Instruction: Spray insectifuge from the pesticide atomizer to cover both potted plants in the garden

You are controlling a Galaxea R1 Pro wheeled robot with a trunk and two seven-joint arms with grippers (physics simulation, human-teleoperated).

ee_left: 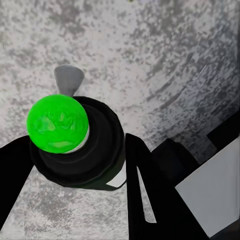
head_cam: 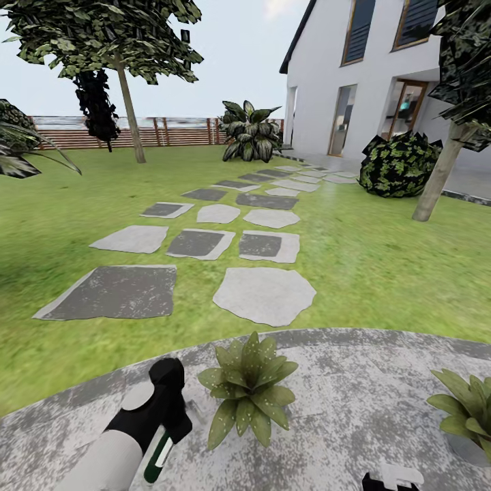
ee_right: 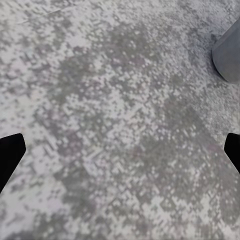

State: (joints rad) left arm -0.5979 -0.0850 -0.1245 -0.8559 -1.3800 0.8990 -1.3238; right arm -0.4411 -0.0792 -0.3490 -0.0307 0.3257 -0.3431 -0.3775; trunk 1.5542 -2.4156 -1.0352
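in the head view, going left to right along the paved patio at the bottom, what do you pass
left gripper holding the pesticide atomizer → potted plant at the middle → right gripper at the bottom edge → second potted plant at the right edge, all over the paved patio.

Left hand (head_cam: 170,436) sits just beside the near plant (head_cam: 249,389); its leaves close off that side. Atomizer (ee_left: 75,145) fills the gap between the left fingers (ee_left: 145,185), only bare patio (head_cam: 354,409) under it. Wide open paving between the near plant and the far plant (head_cam: 467,406) at the right edge. Right hand (ee_right: 120,150) spread wide over bare paving, nothing between the tips; grey pot (ee_right: 229,55) near one side. Lawn (head_cam: 382,259) and stepping stones (head_cam: 262,293) ahead are flat and clear up to the shrub (head_cam: 399,164) and tree trunk (head_cam: 436,177).
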